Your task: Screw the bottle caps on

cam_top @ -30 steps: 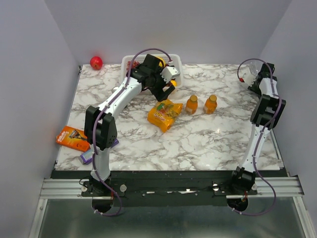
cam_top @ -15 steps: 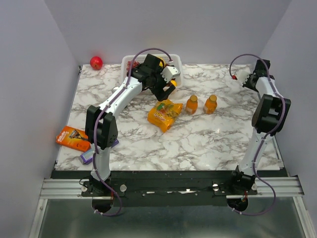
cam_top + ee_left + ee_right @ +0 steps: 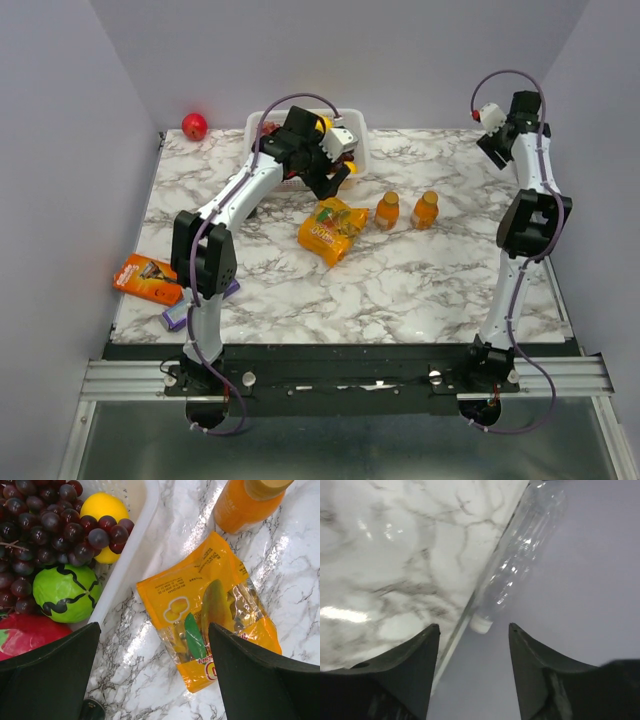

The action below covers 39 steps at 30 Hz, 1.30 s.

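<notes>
Marbled white tabletop [image 3: 420,280] fills the floor between pale grey walls. Near its middle stand two orange bottles [image 3: 387,211] [image 3: 426,210], upright and side by side, each with a golden cap; the nearer cap [image 3: 267,486] shows at the top of the left wrist view. Just beside them lies a yellow snack bag [image 3: 210,610].

At the far edge, the left pincer [image 3: 154,627] hangs spread to its widest with nothing in it, above the snack bag and the wall of a white basket [image 3: 145,540] that holds dark grapes [image 3: 45,525] and a lemon [image 3: 102,505].

At the far right corner, the right pincer [image 3: 472,640] is raised, its jaws apart and empty. Beyond them the colourless bottle [image 3: 520,555] lies on its side along the tabletop's edge by the wall; I cannot tell whether its white end is a cap.
</notes>
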Each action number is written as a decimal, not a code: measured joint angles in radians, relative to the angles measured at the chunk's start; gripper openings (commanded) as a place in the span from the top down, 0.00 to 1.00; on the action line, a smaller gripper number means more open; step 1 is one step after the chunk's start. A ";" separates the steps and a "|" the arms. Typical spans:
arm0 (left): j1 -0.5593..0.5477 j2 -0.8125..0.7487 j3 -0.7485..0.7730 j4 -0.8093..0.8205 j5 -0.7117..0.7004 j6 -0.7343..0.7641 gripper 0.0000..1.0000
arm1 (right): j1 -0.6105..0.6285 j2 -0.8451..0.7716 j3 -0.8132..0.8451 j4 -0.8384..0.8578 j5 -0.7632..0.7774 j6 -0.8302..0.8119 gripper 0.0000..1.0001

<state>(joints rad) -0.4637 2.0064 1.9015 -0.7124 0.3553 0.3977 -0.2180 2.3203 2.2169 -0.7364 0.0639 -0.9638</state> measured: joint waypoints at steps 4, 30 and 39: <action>0.013 0.003 0.000 0.000 0.008 -0.002 0.01 | -0.012 0.121 0.106 -0.047 0.034 0.124 0.20; 0.020 -0.113 -0.185 0.045 0.022 -0.021 0.01 | -0.109 0.064 -0.192 0.142 -0.008 0.465 0.19; -0.019 -0.113 -0.175 0.022 0.022 -0.016 0.01 | -0.143 0.076 -0.189 0.187 0.004 0.441 0.22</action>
<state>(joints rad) -0.4831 1.8931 1.7267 -0.6903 0.3771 0.3813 -0.3614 2.3962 2.0277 -0.5495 0.0677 -0.5228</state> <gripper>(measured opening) 0.985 0.809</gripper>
